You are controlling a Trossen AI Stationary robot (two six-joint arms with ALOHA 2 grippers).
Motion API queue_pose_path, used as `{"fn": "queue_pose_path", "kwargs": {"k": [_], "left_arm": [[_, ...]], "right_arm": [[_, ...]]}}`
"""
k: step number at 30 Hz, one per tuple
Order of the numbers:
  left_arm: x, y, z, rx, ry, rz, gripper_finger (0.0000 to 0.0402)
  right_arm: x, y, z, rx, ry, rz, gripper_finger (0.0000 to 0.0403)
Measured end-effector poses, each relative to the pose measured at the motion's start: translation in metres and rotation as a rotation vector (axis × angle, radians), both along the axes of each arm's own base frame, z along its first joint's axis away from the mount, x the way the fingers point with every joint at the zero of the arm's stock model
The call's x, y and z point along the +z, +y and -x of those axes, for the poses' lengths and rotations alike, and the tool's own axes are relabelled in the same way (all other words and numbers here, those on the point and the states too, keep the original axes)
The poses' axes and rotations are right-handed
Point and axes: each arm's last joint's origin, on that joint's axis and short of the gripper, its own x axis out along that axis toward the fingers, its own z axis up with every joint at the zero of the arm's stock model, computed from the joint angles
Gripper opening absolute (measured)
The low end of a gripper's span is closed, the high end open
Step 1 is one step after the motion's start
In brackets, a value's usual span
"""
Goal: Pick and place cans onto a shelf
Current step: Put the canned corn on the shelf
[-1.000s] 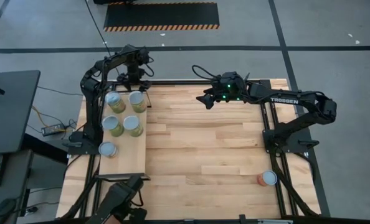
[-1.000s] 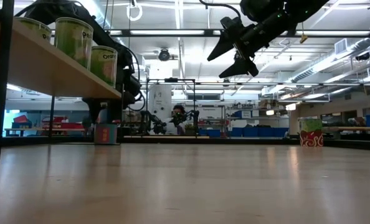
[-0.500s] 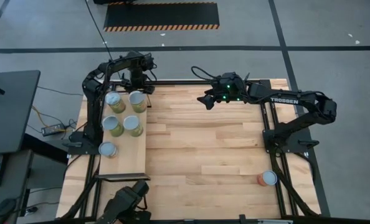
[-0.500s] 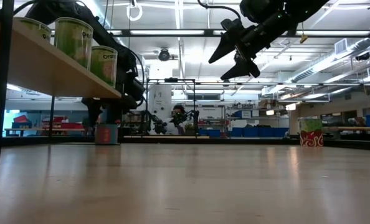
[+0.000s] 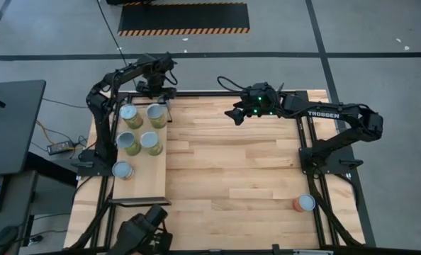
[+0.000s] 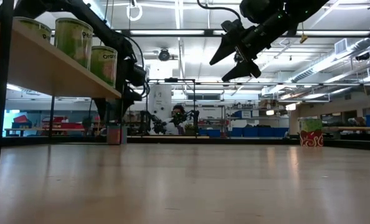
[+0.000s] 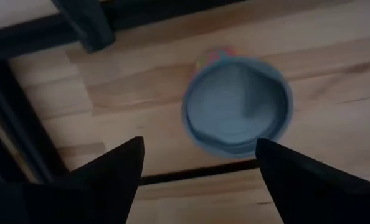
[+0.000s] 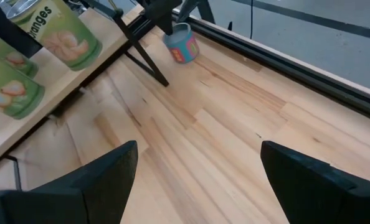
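Note:
Four green-labelled cans (image 5: 151, 142) and a smaller can stand upright on the pale wood shelf (image 5: 141, 183) along the table's left side. A bluish-grey can (image 7: 238, 102) stands on the tabletop by the far left corner, beside the shelf's black leg; it also shows in the right wrist view (image 8: 180, 42). My left gripper (image 7: 199, 143) is open and hangs above this can, one finger on either side, apart from it. An orange-red can (image 5: 304, 204) stands upright near the table's near right corner. My right gripper (image 5: 233, 113) is open and empty, held high over the table's far middle.
The shelf's black metal legs (image 8: 149, 59) stand close to the bluish-grey can. The table's black frame rail (image 8: 278, 59) runs along the far edge. Bare tabletop (image 5: 232, 163) lies between the shelf and the orange-red can.
My left gripper has gone a little toward the table's far edge by the far left corner. The cans on the shelf and the orange-red can have stayed where they were.

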Motion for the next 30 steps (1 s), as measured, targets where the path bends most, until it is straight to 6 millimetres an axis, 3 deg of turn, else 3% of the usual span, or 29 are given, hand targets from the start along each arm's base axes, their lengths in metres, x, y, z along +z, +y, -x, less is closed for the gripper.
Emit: {"fn": "queue_pose_path", "kwargs": {"k": [8, 16, 19, 25, 28, 30], "left_arm": [[0.001, -0.003, -0.013, -0.038, -0.078, -0.017, 0.0316], [0.0, -0.015, -0.029, -0.103, 0.005, -0.073, 0.0314], [0.0, -0.016, -0.035, -0.114, -0.011, -0.096, 0.0288], [0.0, -0.014, -0.036, -0.1, -0.026, -0.116, 0.0195], [0.0, -0.011, -0.031, -0.082, -0.039, -0.101, 0.0195], [0.0, -0.009, -0.028, -0.049, -0.054, -0.079, 0.0215]], "right_arm": [[0.0, 0.0, 0.0, 0.005, 0.003, 0.008, 0.0347], [0.0, 0.0, 0.0, 0.006, 0.003, 0.008, 0.0347], [0.0, 0.0, 0.0, 0.006, 0.003, 0.008, 0.0347], [0.0, 0.0, 0.0, 0.006, 0.003, 0.008, 0.0347], [0.0, 0.0, 0.0, 0.01, 0.005, 0.012, 0.0347], [0.0, 0.0, 0.0, 0.011, 0.006, 0.014, 0.0347]]}}
